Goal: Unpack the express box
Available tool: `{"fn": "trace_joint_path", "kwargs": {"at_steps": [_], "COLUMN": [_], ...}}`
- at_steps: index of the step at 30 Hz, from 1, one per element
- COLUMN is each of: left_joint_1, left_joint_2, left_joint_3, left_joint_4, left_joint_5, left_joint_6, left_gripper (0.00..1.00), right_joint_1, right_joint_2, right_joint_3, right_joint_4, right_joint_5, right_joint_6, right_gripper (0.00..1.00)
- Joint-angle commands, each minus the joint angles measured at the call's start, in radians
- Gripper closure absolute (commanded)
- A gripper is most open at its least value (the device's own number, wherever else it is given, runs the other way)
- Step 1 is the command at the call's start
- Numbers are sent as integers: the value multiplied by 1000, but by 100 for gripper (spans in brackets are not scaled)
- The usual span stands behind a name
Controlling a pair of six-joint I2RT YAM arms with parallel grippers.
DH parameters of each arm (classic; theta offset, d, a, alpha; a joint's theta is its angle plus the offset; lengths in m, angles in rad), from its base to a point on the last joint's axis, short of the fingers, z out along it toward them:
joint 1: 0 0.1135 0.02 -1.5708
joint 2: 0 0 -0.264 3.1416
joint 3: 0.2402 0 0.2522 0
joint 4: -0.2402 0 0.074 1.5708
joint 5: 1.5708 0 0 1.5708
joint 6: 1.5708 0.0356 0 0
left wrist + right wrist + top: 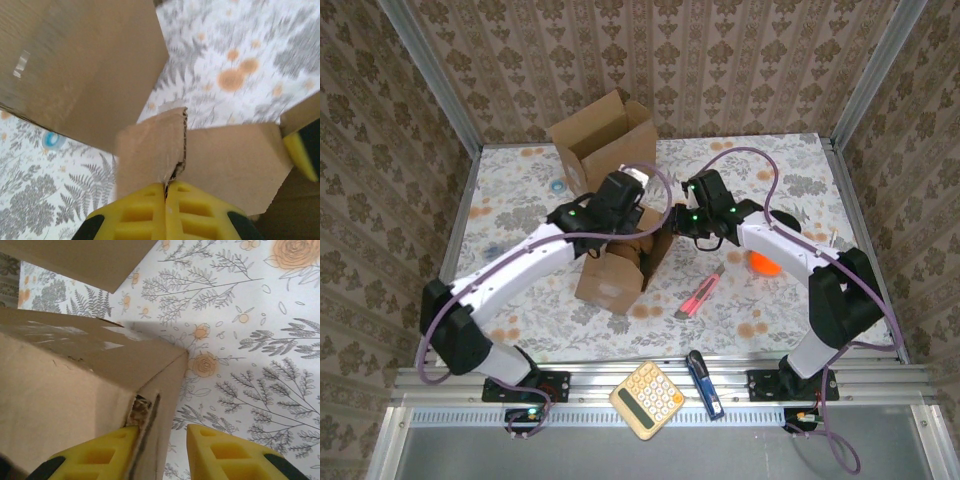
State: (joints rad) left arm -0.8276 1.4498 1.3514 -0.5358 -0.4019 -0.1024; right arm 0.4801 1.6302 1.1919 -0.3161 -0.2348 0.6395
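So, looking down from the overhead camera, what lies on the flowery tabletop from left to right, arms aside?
First a small blue ring → cardboard box standing upright → pink cutter → orange ball. The open box at the back overlaps the first two, so it's left out.

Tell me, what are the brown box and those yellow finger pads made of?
The box looks like corrugated cardboard, matte brown; its torn flap edge shows fluted layers in the left wrist view. The finger pads are probably moulded plastic or rubber, matte yellow with recessed pockets; which of the two is hard to tell.
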Motion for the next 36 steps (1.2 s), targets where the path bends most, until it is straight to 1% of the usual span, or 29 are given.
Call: {"fn": "trace_joint_path", "kwargs": {"at_steps": [1,6,9,11,16,18,21,24,28,31,32,36], "left_joint_1": [39,47,46,47,47,47,46,46,39,20,15,1], "left_joint_2": [-61,-77,-77,-75,-75,-75,-75,-75,-74,-71,-69,-59], "left_joint_3": [-14,-28,-26,-21,2,9,17,24,35,41,41,18], "left_joint_4": [-9,3,7,4,-26,-43,-62,-84,-119,-137,-138,-117], "left_joint_5": [47,97,128,149,180,180,176,165,129,83,72,55], "left_joint_6": [-44,-61,-69,-76,-116,-138,-185,-243,-316,-356,-366,-405], "left_gripper": [100,100,100,100,100,100,100,100,100,100,100,100], "right_joint_1": [-21,-22,-21,-21,-22,-20,-3,31,87,127,137,151], "right_joint_2": [51,44,28,9,-67,-97,-136,-158,-175,-185,-189,-196], "right_joint_3": [-52,-48,-40,-33,-7,-3,3,18,38,48,52,75], "right_joint_4": [-110,-110,-106,-105,-110,-111,-133,-180,-271,-305,-307,-284], "right_joint_5": [111,99,73,53,-15,-48,-68,-59,-1,43,49,61], "right_joint_6": [-14,-15,-17,-17,-20,-14,-9,-9,-8,-1,3,32], "right_gripper": [71,70,68,62,39,33,28,27,26,25,24,10]}}
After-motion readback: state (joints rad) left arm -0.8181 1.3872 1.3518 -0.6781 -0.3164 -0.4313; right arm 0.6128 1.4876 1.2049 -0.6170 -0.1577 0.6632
